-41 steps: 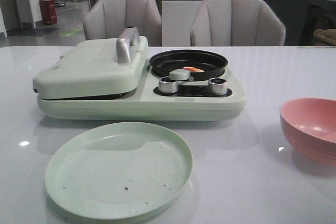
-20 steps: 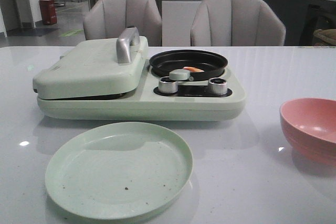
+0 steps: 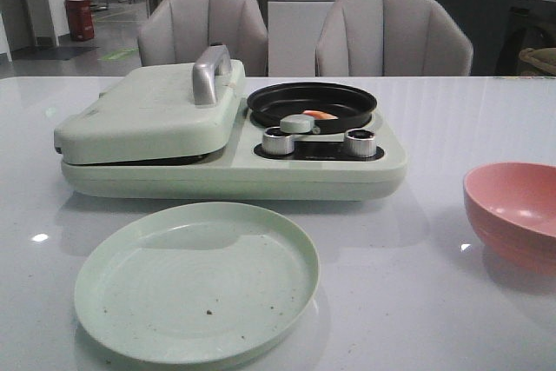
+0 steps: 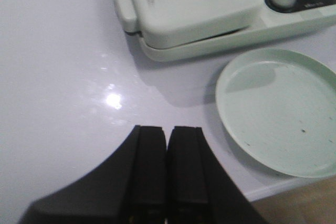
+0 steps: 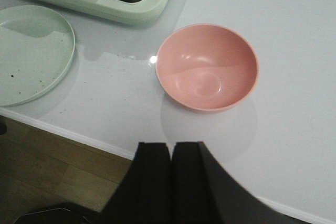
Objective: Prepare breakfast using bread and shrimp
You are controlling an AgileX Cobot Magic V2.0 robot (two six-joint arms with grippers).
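Left gripper (image 4: pixel 166 135) fingers pressed together, empty, hanging above the table (image 3: pixel 452 110) near the pale green plate (image 3: pixel 196 280). Right gripper (image 5: pixel 171 153) likewise closed, empty, near the pink bowl (image 5: pixel 207 66). Shrimp (image 3: pixel 319 115) lies in the black pan (image 3: pixel 312 103) on the cooker (image 3: pixel 226 162), behind the plate. Cooker lid (image 3: pixel 148 110) down; bread not visible.

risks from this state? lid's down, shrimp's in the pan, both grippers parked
1. The shrimp sits alone in the black pan; left there it may overcook, if the heat is on.
2. The sandwich maker lid is down, so the bread is not visible; lifting by the handle might drag the unit.
3. The green plate lies close in front, and the pink bowl sits near the right gripper; a low reach could knock either.
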